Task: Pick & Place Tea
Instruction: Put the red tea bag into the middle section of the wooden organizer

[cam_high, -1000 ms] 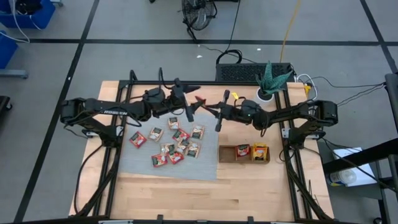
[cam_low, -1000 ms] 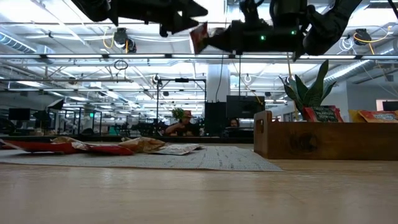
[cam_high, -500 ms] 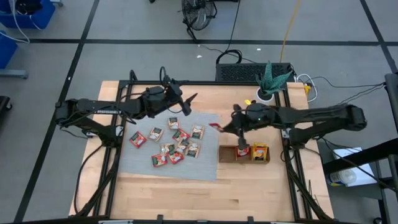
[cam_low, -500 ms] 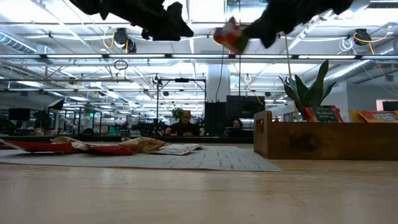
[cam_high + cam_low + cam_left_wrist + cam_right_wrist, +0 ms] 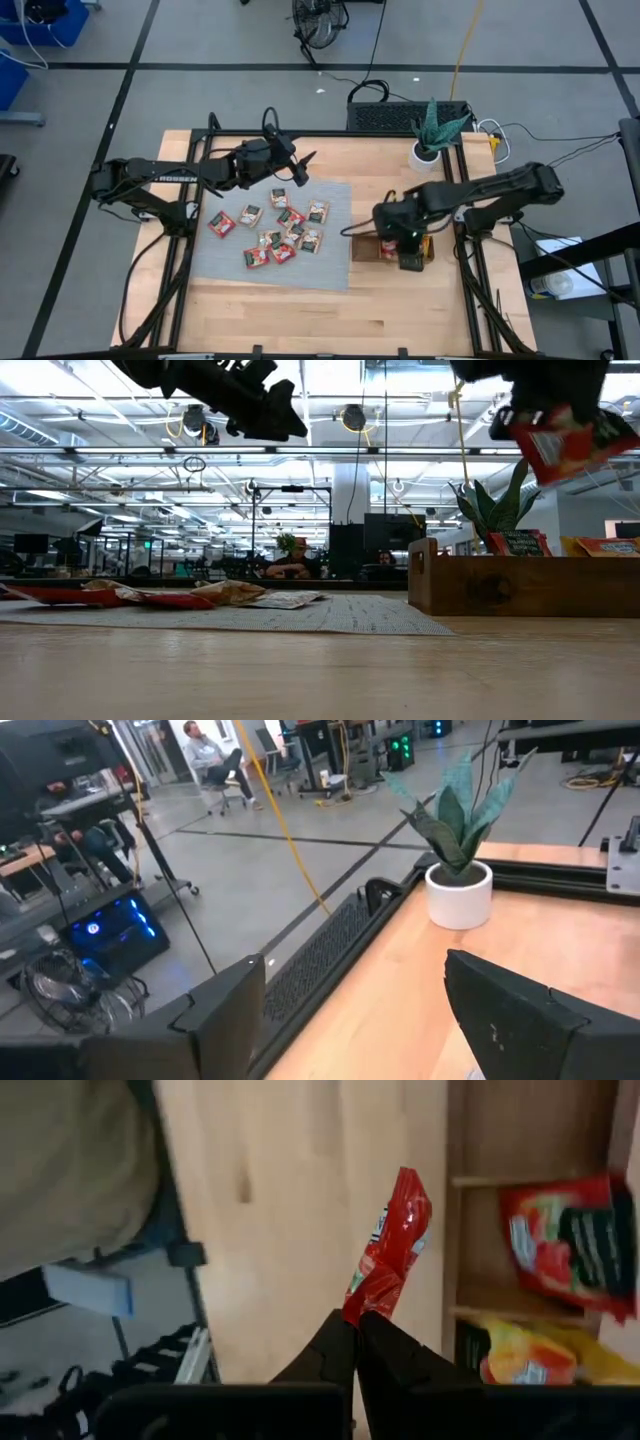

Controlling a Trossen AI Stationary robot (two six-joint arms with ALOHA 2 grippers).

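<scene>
While the right gripper [image 5: 357, 1320], fingers pinched tight on a red tea sachet [image 5: 389, 1245], hangs over the wooden tray [image 5: 362, 247] at mid-right of high view, left gripper [image 5: 300, 168] waits w/ fingers wide apart, empty, over grey mat's [image 5: 220, 262] top edge; other sachets [image 5: 272, 230] lie on mat.

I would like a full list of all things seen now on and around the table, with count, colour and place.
Tea sachets on mat: about ten, some red, most tan-brown, on the grey mat.
Held sachet: one, red, above the tray.
Grey mat: one, table centre-left.
Wooden tray: one, brown, right of mat; holds a red and a yellow sachet.
Potted plant: one, green in white pot, far edge.
Left gripper: fingers open, above mat's far edge.
Right gripper: fingers shut on held sachet.
</scene>
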